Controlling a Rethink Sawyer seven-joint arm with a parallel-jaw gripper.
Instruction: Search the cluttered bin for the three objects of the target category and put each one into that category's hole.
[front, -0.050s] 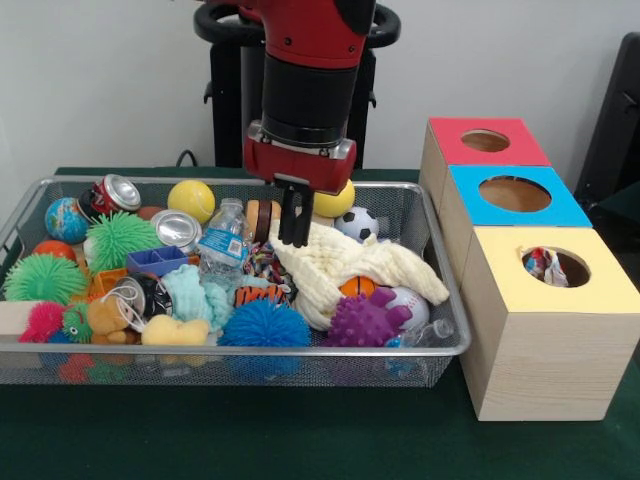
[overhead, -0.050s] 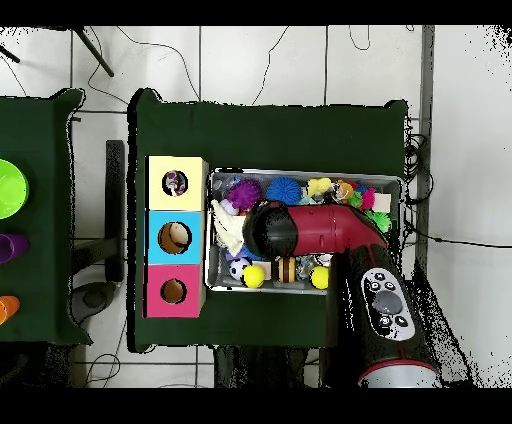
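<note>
My gripper (front, -0.050s: 293, 238) hangs over the middle of the wire bin (front, -0.050s: 240, 350), its two black fingers close together and shut, with nothing seen between them. The tips sit just above the top edge of a cream cloth (front, -0.050s: 340, 265) draped over the toys. Around it lie a yellow ball (front, -0.050s: 190, 198), a soccer ball (front, -0.050s: 357, 222), a baseball (front, -0.050s: 405, 300), a water bottle (front, -0.050s: 222, 240) and a crushed can (front, -0.050s: 178, 228). In the overhead view the red arm (overhead, -0.050s: 310, 232) covers the gripper and the bin's middle.
Three wooden boxes stand beside the bin: a red-topped hole (front, -0.050s: 485, 140), a blue-topped hole (front, -0.050s: 514, 193) and a yellow-topped hole (front, -0.050s: 555, 267) with something colourful inside. Spiky balls, purple (front, -0.050s: 365, 322), blue (front, -0.050s: 265, 325) and green (front, -0.050s: 42, 277), crowd the bin's front.
</note>
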